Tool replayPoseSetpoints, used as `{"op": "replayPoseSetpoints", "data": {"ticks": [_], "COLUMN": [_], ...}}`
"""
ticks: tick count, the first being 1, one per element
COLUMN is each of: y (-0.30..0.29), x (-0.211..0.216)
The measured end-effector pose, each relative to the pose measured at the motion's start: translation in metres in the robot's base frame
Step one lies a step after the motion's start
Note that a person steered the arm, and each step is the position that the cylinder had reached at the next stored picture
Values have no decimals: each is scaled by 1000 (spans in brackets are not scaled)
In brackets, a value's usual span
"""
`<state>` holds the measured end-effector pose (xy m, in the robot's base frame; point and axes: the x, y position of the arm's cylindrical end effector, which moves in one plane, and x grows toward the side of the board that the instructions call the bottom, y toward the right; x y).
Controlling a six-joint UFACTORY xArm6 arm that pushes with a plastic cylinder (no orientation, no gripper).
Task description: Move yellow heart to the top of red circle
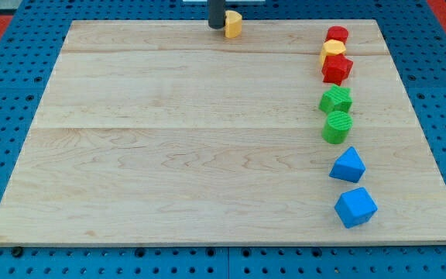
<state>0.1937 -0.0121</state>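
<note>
My tip [216, 27] sits at the very top edge of the wooden board [184, 147], a little left of the middle of the view; I have no jaws to open or close — only a straight dark rod, and it holds nothing. Touching it, or so close that I cannot see a gap, on the view's right side of my tip lies a yellow block [233, 23], whose shape I cannot make out from here. Everything else stands well apart from me, in a ragged column down the view's right side of the board. At the top of that column is the red circle [337, 34], and just below it, touching it, a second yellow block [333, 48] — its shape is unclear too, so I cannot tell which of the two yellow pieces is the heart. Pressed against that one from below is a red star-like block [337, 69]. Further down come a green star-like block [336, 99] and a green cylinder [336, 127], close together, then a blue block [348, 165] and, nearest the view's bottom, a blue cube [355, 207].
</note>
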Motion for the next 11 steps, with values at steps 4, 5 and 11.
{"op": "replayPoseSetpoints", "data": {"ticks": [4, 5, 11], "y": [108, 110, 178], "x": [-2, -1, -2]}}
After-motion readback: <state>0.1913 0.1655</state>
